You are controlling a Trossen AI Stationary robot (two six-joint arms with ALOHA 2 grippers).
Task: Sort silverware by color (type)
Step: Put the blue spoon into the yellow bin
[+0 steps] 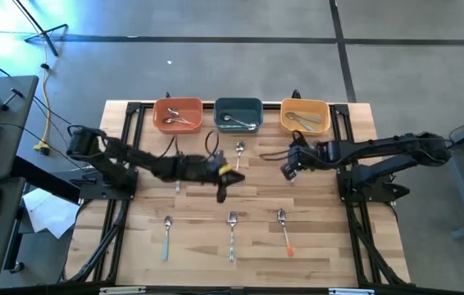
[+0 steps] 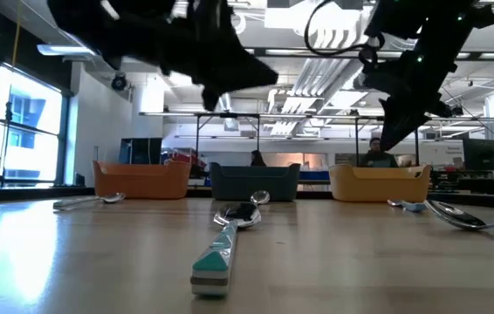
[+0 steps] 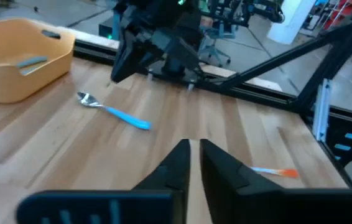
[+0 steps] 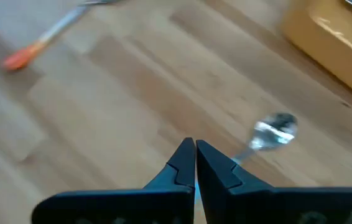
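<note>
Three bowls line the table's far edge: orange (image 1: 176, 115), teal (image 1: 238, 115) and yellow (image 1: 305, 116), each with silverware in it. A spoon (image 1: 240, 152) lies in front of the teal bowl. Three more pieces lie in a row near the front edge: light-blue-handled (image 1: 167, 233), a middle one (image 1: 232, 232) and orange-handled (image 1: 284, 231). My left gripper (image 1: 234, 174) hovers mid-table, its fingers (image 3: 194, 155) nearly together with nothing between them. My right gripper (image 1: 288, 170) is shut and empty above a blue-handled spoon (image 3: 117, 112) lying flat on the wood, whose bowl (image 4: 275, 127) shows past the fingertips.
Black frame rails (image 1: 129, 156) run along the table's left and right sides. Both arms reach in over the middle of the table, a short way apart. Wood with a few spoons on it lies between the far bowls and the near row of silverware.
</note>
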